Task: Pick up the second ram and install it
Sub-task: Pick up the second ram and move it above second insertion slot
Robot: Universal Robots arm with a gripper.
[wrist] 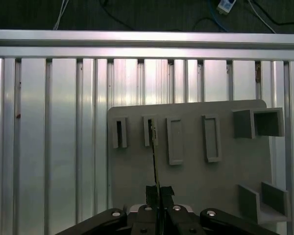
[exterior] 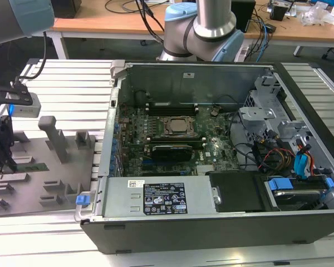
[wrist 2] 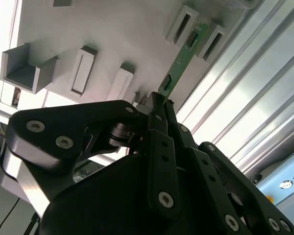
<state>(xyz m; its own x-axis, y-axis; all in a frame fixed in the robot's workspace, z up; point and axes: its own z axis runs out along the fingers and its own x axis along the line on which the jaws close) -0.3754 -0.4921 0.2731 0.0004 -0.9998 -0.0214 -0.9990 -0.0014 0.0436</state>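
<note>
The tool [wrist 2: 159, 102] grips the near end of the second ram [wrist 2: 181, 58], its fingers drawn almost together on the thin green board. The stick runs straight out ahead of the tool, and its far end appears to sit between two grey slotted blocks [wrist 2: 182, 23] on the grey fixture plate [wrist 2: 112, 34]. Beyond the plate lies the ribbed aluminium table [wrist: 63, 122]. Farther off, in the exterior view, the open computer case [exterior: 195, 78] rests on the same table.
</note>
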